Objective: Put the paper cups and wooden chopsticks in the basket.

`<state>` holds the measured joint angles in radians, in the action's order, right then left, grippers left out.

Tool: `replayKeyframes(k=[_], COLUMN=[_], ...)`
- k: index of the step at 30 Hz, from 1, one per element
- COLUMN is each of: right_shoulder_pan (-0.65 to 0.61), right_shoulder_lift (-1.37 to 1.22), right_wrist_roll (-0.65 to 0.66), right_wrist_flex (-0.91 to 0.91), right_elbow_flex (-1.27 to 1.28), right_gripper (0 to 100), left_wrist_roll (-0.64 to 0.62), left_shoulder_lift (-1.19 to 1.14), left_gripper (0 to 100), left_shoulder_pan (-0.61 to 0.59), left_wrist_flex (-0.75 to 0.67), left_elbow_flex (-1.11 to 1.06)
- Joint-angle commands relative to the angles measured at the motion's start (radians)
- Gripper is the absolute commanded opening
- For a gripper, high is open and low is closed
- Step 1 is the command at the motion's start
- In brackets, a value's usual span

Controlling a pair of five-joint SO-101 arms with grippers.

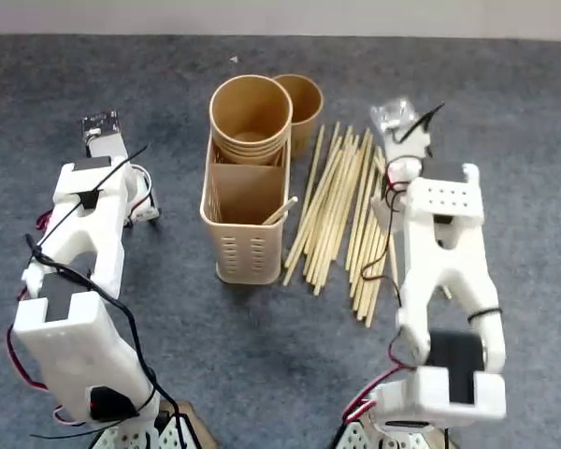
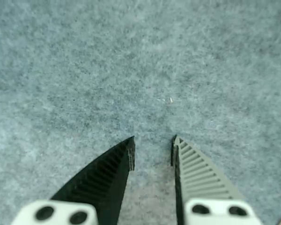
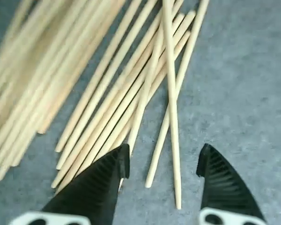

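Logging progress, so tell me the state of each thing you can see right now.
Basket: upright, partly filled.
Stacked cups: upright, in basket.
Single cup: upright, outside basket.
Loose chopsticks: lying flat, outside basket.
Left gripper: open, empty.
Right gripper: open, over chopsticks.

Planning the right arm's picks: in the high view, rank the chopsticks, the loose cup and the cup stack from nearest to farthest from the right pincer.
1. Chopsticks: pile under the right pincer.
2. Loose cup: just behind the basket.
3. Cup stack: in the basket, past that cup.
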<state>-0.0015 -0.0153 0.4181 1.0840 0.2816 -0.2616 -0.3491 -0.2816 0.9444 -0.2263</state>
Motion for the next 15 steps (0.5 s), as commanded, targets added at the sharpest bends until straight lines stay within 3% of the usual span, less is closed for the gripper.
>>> replayKeyframes(k=[1, 15], right_shoulder_pan=[0.013, 0.082], right_shoulder_lift=[-0.059, -0.268], right_wrist_roll=[0.012, 0.074], right_wrist_flex=[-0.076, -0.191], right_elbow_flex=[0.005, 0.002], right_gripper=[23.5, 23.2], left_wrist_roll=[-0.014, -0.014], left_shoulder_lift=[0.013, 0.013], left_gripper=[16, 16], left_shoulder_pan=[0.008, 0.01], left_wrist_flex=[-0.025, -0.025], left_elbow_flex=[0.001, 0.002])
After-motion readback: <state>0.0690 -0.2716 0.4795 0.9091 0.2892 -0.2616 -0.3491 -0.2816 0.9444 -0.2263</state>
